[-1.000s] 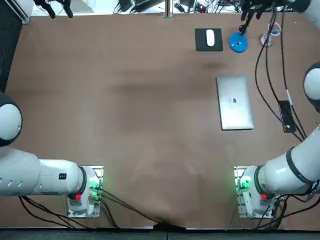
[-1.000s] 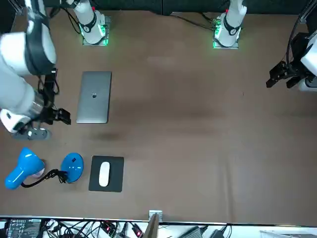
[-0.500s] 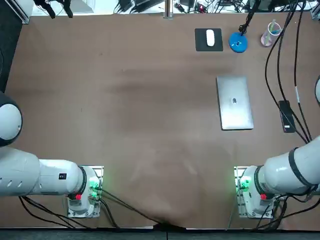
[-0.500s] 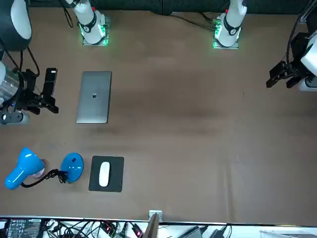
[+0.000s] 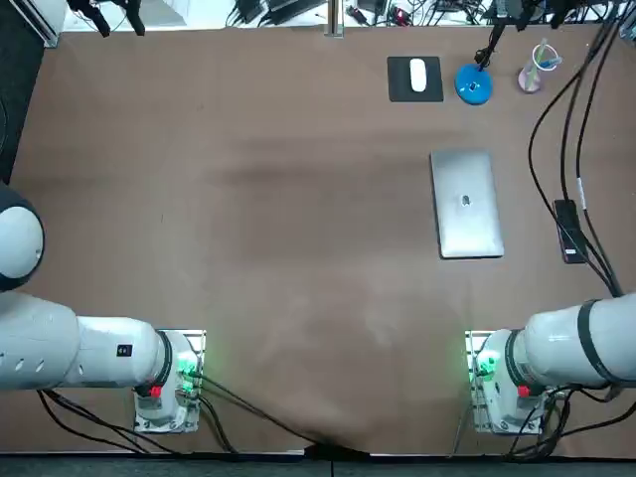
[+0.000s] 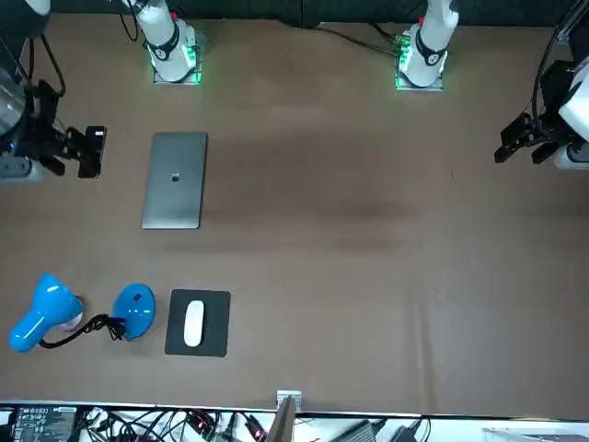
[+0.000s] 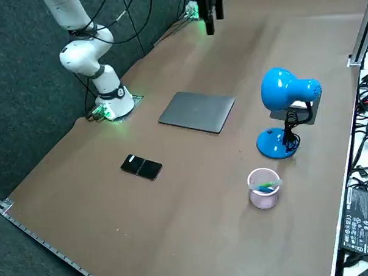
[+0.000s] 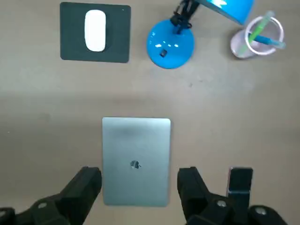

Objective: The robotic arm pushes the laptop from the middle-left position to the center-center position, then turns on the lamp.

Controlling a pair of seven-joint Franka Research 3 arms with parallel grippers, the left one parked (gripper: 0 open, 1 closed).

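Note:
The closed silver laptop (image 5: 466, 204) (image 6: 175, 180) (image 7: 197, 111) (image 8: 136, 154) lies flat on the brown table, right of the table's middle in the top view. The blue lamp (image 6: 41, 313) (image 7: 289, 97) stands beyond it on its round base (image 5: 473, 85) (image 8: 170, 43), with no light showing. My right gripper (image 8: 139, 174) (image 6: 57, 152) hangs high over the table, open and holding nothing. In the wrist view its dark fingers (image 8: 89, 185) straddle the laptop's near end from well above. The gripper shows at the top edge of both the top and right side views.
A white mouse (image 5: 417, 75) (image 8: 95, 30) rests on a black pad beside the lamp. A clear cup with pens (image 5: 537, 70) (image 7: 264, 188) stands on the lamp's other side. A black phone (image 5: 571, 231) (image 7: 142, 167) (image 8: 241, 180) lies right of the laptop. Cables hang over the table's right side.
My right gripper has risen and drawn back from the lamp end toward the phone and the laptop's side. The laptop and the lamp have not moved.

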